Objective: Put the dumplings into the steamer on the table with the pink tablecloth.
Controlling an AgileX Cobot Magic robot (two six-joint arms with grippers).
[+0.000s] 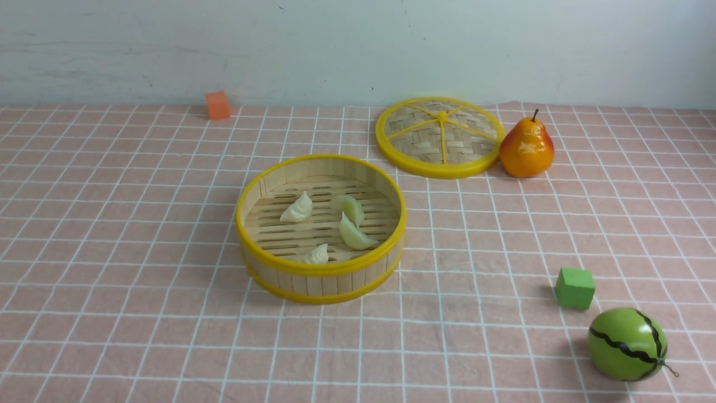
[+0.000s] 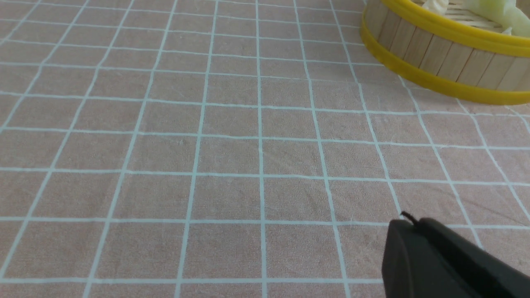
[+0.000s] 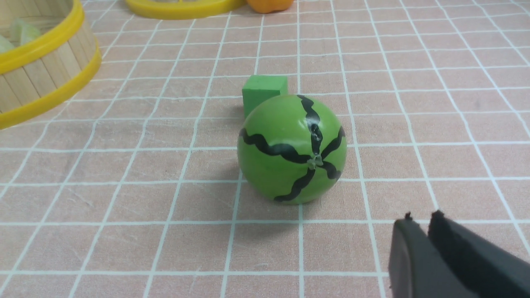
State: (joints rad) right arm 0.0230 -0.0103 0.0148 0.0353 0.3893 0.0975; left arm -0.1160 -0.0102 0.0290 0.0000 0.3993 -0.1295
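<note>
You see 4 dumplings [image 1: 300, 208] inside the steamer [image 1: 321, 270]; the near white one is half hidden by its 6 o'clock rim. Left gripper [image 2: 408, 225] sits shut and right gripper [image 3: 419, 220] slightly open, both empty, mostly cropped.

dumplings [image 1: 327, 224]: four, inside steamer [image 1: 320, 274] | steamer: upright on pink tablecloth [image 1: 140, 252]

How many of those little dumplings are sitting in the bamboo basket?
4, all inside the steamer: a white dumpling at the far left, another white one against the near wall, partly hidden by the rim, and two green ones toward the right.
</note>
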